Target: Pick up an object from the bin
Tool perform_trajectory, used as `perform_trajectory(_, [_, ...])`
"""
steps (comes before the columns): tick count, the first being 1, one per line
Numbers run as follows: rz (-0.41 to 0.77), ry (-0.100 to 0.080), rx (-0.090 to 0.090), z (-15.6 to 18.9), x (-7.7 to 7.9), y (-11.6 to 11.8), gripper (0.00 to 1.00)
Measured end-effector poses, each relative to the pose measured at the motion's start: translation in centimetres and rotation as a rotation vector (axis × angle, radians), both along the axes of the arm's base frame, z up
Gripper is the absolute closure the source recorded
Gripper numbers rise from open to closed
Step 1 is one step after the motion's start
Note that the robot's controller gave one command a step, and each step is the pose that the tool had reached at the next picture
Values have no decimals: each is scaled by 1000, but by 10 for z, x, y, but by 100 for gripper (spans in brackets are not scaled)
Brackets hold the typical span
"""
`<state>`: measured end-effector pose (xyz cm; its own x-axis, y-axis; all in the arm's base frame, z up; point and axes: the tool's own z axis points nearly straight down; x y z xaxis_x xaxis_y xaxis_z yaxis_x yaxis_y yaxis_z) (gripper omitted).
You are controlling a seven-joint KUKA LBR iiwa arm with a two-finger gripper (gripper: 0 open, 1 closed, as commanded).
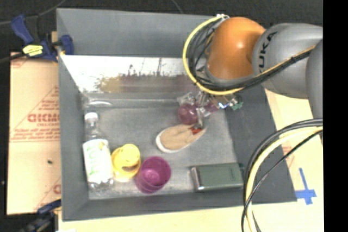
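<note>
grey arm [296,65], orange cover [231,51], yellow-black cables [186,54]

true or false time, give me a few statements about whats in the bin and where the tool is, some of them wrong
1. The tool hangs by a small purple thing towards the back of the bin. True.
2. The tan shoe lies in the left corner. False: it lies near the middle, just below the tool in the view.
3. The clear bottle lies along the left wall. True.
4. The magenta cup stands on the dark green box. False: they are apart, cup left of box.
5. The yellow cup sits between bottle and magenta cup. True.
</note>
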<state>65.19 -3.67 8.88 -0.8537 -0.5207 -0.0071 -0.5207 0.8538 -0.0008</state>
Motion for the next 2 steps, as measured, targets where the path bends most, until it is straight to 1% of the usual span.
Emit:
perform_trajectory(1, [31, -11, 14, -11, 0, -6, 100])
perform_trajectory(2, [-1, -6, 2, 29, -3, -17, 100])
